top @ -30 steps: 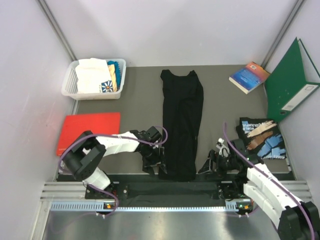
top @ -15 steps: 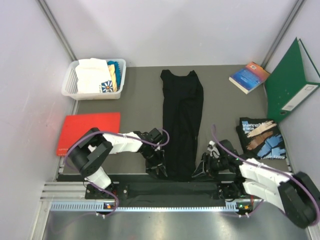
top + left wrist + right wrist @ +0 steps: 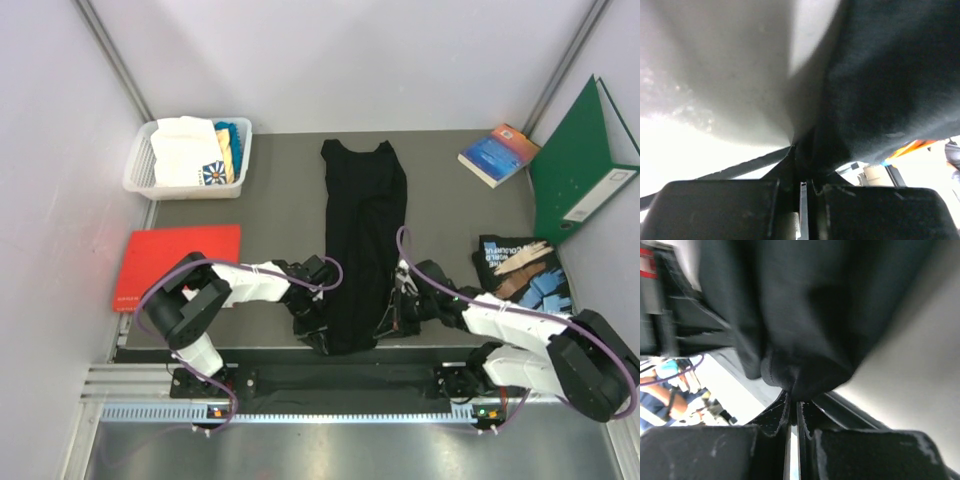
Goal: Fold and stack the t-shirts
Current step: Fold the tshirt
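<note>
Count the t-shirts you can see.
4: a plain black cloth t-shirt lies mid-table; a folded black printed t-shirt lies at the right; a cream cloth t-shirt and a teal cloth t-shirt sit in the white plastic basket, far left. More may hide there.

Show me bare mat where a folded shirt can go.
Bare: between the basket, the red book and the black shirt; also between that shirt, the blue book and the folded printed t-shirt. Crowded: the near edge, where the left gripper and right gripper pinch the shirt.
</note>
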Robot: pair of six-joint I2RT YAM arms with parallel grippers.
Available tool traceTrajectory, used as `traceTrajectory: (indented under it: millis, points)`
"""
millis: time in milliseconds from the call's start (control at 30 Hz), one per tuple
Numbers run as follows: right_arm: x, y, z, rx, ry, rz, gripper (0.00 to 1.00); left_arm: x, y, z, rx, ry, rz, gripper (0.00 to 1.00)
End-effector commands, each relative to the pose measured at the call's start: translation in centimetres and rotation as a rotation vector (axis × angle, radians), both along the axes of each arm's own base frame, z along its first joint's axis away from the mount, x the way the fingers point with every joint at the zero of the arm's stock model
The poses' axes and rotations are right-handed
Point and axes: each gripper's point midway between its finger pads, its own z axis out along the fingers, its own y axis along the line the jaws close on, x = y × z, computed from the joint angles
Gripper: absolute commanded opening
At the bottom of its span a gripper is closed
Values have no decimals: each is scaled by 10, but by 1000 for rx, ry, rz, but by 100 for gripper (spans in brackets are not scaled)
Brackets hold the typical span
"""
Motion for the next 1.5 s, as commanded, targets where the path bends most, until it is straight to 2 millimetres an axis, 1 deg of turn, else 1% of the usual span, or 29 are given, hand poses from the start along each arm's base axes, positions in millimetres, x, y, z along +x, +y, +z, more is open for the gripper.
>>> traceTrajectory:
  millis: [0,167,333,400,433,500,533,567,633,700,733,767,833,867,933,967,1000,1067,1100,1133,1167,1200,1233,1267,1300,1333,1400,1433,1467]
  points:
    - [21,1,38,-56,-151,53,0,49,-6,17,27,-234,10,0]
    - [44,3,85,-71,-292,58,0,77,-11,69,33,-367,6,0]
    - [66,0,99,-139,-356,60,0,119,-22,115,23,-522,50,0]
    - [83,-1,105,-169,-386,53,0,132,-24,114,36,-532,56,0]
    - [89,-2,107,-180,-395,51,0,142,-30,123,19,-559,47,0]
    - [109,-5,111,-204,-422,35,0,152,-33,113,47,-544,31,0]
    - [116,-7,112,-216,-429,31,0,163,-39,121,36,-572,23,0]
    - [127,-8,119,-222,-463,33,0,169,-40,112,63,-561,11,0]
    - [146,-16,114,-258,-460,20,0,187,-46,120,61,-599,2,0]
    - [171,-24,117,-287,-488,15,0,201,-44,110,94,-585,7,0]
    - [179,-25,117,-295,-494,13,0,211,-48,117,81,-603,10,0]
    - [191,-25,123,-294,-522,18,0,221,-44,108,98,-587,23,0]
    - [209,-30,112,-312,-492,13,0,236,-45,110,83,-596,33,0]
    - [221,-28,120,-307,-517,18,0,245,-39,103,99,-582,46,0]
    - [236,-28,106,-321,-486,24,0,257,-39,105,84,-586,48,0]
    - [247,-24,115,-308,-511,29,0,267,-34,99,97,-578,63,0]
    - [253,-24,104,-318,-486,36,1,276,-33,103,88,-596,61,0]
    - [267,-22,108,-326,-495,39,2,288,-28,94,87,-577,70,0]
    - [272,-24,97,-336,-470,41,3,292,-27,92,86,-575,72,0]
    - [280,-23,100,-333,-480,37,3,300,-29,96,67,-584,70,0]
    - [285,-22,99,-328,-481,36,3,304,-28,87,54,-557,70,0]
    - [290,-23,90,-336,-462,35,5,308,-31,87,31,-557,63,1]
    - [298,-23,93,-335,-475,25,6,318,-33,91,4,-567,68,7]
    - [303,-23,92,-335,-475,20,8,321,-38,87,-24,-552,60,23]
    - [309,-25,83,-341,-458,13,13,325,-39,88,-36,-557,54,51]
    - [318,-25,85,-346,-467,-4,19,333,-39,97,-52,-579,63,68]
    - [333,-29,76,-354,-462,-31,34,337,-38,102,-60,-595,63,92]
    - [340,-28,79,-341,-469,-57,40,338,-35,109,-64,-611,67,97]
    - [346,-29,81,-333,-481,-78,55,337,-32,114,-65,-624,66,99]
